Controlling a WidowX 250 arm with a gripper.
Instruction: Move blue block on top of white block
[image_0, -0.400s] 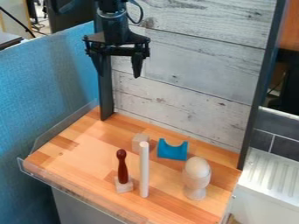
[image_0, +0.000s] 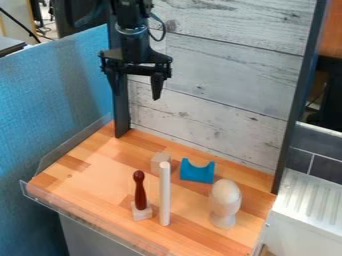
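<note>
Claw (image_0: 137, 96): one, empty, spread wide, above the tabletop (image_0: 93, 175), presumably to clear upright pieces.
Pale cube (image_0: 159, 163): one, possibly the intended support.
Blue block (image_0: 197, 173): one, just beside, notch up, likely for steadiness.
White rod (image_0: 165, 195): one, upright.
Brown pin (image_0: 139, 192): one.
Wooden egg-shaped piece (image_0: 225, 200): one.

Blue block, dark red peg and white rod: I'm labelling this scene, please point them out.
Blue block (image_0: 197, 174): camera view, body below its notch.
Dark red peg (image_0: 140, 193): camera view, middle of shaft.
White rod (image_0: 165, 195): camera view, middle of side.
</note>
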